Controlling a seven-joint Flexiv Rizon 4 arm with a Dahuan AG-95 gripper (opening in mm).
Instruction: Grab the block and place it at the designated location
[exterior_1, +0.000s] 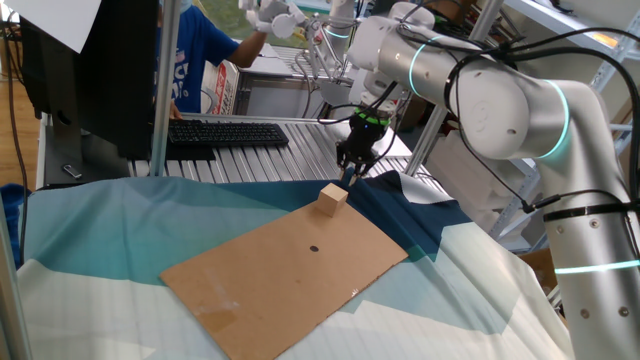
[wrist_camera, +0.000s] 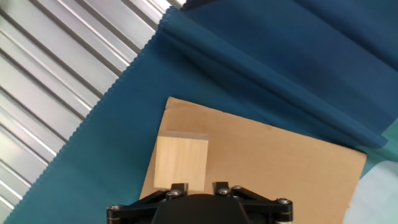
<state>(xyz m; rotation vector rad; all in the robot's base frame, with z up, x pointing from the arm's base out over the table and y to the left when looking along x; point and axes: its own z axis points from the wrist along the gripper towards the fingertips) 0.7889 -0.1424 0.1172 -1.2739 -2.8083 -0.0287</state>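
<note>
One wooden block (exterior_1: 333, 198) sits on the far corner of the cardboard sheet (exterior_1: 290, 265), toward the tabletop's far edge. The end effector (exterior_1: 347, 180) hangs just above and behind the block, tips near its top far edge. They're possibly touching, but the fixed view is too small to confirm. In the hand view the fingers are visible at the bottom of the frame, spread apart. A small dark dot (exterior_1: 314, 249) marks mid-sheet. Blue cloth (exterior_1: 420, 215) lies under the sheet. A keyboard (exterior_1: 225, 132) sits beyond the cloth's far edge.
</note>
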